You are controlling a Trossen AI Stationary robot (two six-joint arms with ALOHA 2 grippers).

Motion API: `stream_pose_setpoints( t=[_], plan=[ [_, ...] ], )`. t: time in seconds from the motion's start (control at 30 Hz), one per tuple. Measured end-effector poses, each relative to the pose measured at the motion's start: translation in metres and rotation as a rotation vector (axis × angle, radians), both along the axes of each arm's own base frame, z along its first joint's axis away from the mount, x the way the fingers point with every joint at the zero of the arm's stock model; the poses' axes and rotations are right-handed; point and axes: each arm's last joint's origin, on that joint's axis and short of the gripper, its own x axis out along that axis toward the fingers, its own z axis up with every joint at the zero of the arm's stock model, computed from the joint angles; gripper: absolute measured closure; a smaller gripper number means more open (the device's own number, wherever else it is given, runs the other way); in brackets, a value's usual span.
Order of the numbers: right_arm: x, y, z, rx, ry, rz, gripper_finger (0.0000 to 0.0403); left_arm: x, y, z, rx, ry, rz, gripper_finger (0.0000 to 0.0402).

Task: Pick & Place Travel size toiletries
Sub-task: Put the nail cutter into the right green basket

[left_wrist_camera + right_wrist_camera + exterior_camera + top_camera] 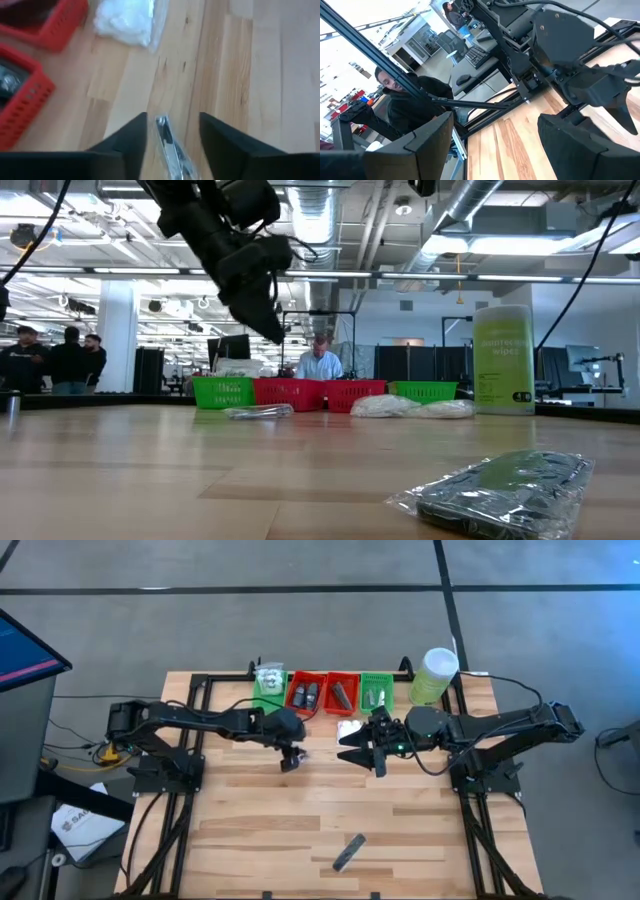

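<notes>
Your left gripper is hanging with parted fingers over the silvery tube, near the red tray. Your right gripper is waiting spread wide beside it. That tray is holding 2 black oval pieces.

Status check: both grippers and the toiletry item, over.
Left gripper fingers apart over small silvery wrapped tube on wooden table. Right gripper open, empty, mid-table. Nothing in the way.
</notes>
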Motion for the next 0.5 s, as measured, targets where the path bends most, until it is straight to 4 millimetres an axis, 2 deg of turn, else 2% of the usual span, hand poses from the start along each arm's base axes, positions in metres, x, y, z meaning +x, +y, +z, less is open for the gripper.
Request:
stream_pose_setpoints(
  t=[0.13,0.23,0.33,0.5],
  plan=[
    [0.000,0.000,0.000,0.007,0.001,-0.001,0.0122,-0.003,-0.004,-0.008,0.010,0.008,-0.011,0.0167],
    [0.000,0.000,0.000,0.011,0.000,-0.001,0.0122,0.000,-0.007,-0.009,0.021,-0.035,-0.010,0.0135],
    [0.000,0.000,0.000,0.017,0.001,-0.002,0.0122,0.004,-0.008,-0.013,-0.010,-0.066,0.047,0.0115],
    [0.000,0.000,0.000,0.021,0.001,-0.003,0.0122,0.012,-0.017,-0.046,0.010,0.053,0.094,0.0104]
  ],
)
